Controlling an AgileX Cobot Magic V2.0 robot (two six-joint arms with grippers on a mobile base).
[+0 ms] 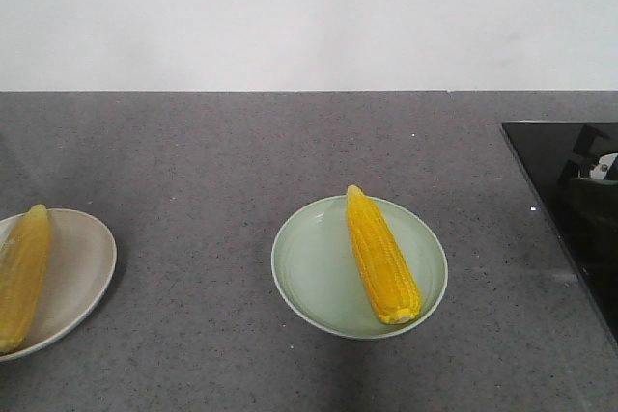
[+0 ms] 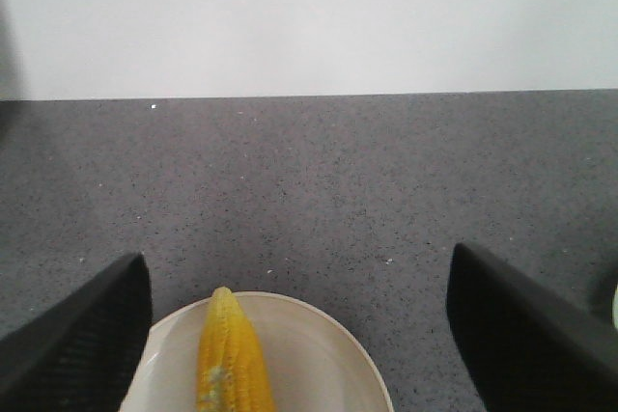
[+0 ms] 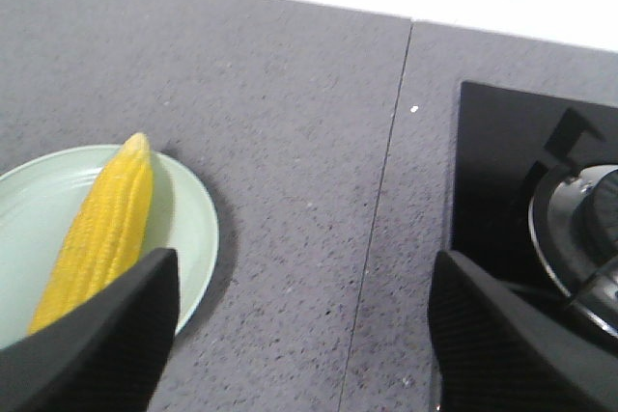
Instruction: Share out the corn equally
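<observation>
Bright yellow corn (image 1: 382,257), pale green plate (image 1: 309,267), seemingly beige plate (image 1: 82,267), speckled grey counter (image 1: 241,151)

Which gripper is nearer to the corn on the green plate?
Right. The right gripper hangs open beside that corn; the left gripper hangs over the beige plate.

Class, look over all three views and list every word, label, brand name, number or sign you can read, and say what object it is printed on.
None: no view shows readable text.
The green plate, beige plate, both corn cobs, grey countertop and white wall are unmarked.
The black hob with its burner shows no legible print.
The gripper fingers carry no labels.
</observation>
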